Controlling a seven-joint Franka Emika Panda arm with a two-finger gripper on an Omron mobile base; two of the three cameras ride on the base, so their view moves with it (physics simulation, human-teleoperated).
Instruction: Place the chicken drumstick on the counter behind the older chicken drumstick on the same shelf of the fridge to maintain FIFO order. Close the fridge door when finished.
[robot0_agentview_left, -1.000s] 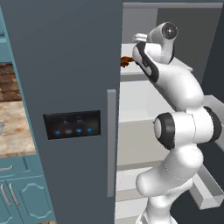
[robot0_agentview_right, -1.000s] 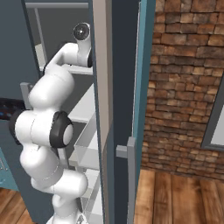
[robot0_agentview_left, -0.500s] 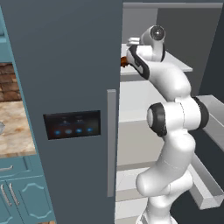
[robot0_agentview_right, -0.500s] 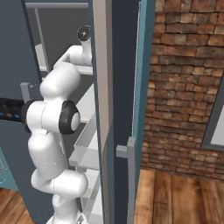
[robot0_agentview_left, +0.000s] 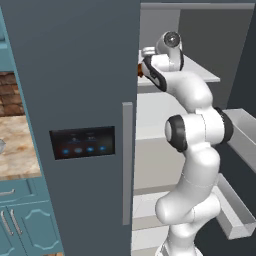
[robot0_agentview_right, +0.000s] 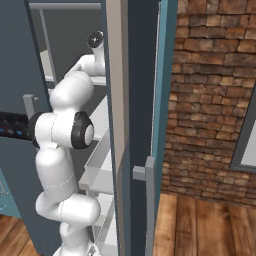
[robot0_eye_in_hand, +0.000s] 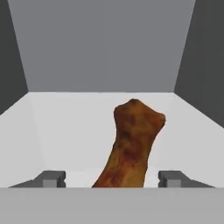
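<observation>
Since a second ago the arm has stretched deeper into the fridge (robot0_agentview_left: 75, 75), its elbow raised and the hand pushed in over the upper shelf (robot0_agentview_left: 200, 75). In the left base view, at 9 o'clock, lies the counter (robot0_agentview_left: 15, 150); at 10 o'clock from the arm's elbow, a sliver of brown shows by the hand at the edge of the closed door. In the hand view the gripper (robot0_eye_in_hand: 112, 178) has its jaws standing wide, each tip clear of the chicken drumstick (robot0_eye_in_hand: 131, 144), which lies between them on the white shelf, thick end toward 12 o'clock (it lay still there while the open hand reached in toward it). Whether an older drumstick lies in front, I cannot tell. No writing is legible; the door's black panel (robot0_agentview_left: 82, 142) shows only blue lights.
</observation>
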